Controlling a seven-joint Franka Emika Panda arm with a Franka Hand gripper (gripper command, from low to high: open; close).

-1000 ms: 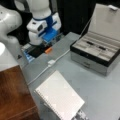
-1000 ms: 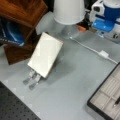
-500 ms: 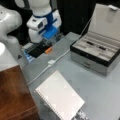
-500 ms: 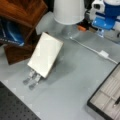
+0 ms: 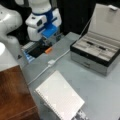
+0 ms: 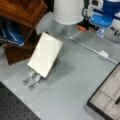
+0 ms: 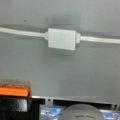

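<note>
We can read no writing anywhere; the faint marks on the grey dome (image 7: 80, 113) at the wrist view's bottom stay illegible. The gripper (image 5: 47, 41) hangs over the counter's (image 5: 100, 87) far left corner in a front view, just above an orange block (image 5: 48, 50) at that edge, and we cannot tell how its jaws stand. The wrist view shows the block (image 7: 14, 90) low on the left and a white cable (image 7: 100, 39) with its box-shaped plug (image 7: 61, 38) lying on open grey surface. In both front views the cable (image 5: 40, 73) crosses the counter. A notebook (image 5: 60, 96) rests propped on a stand near the front edge, with free room around it. An open case (image 5: 96, 53) holds pens in lined trays at the right.
</note>
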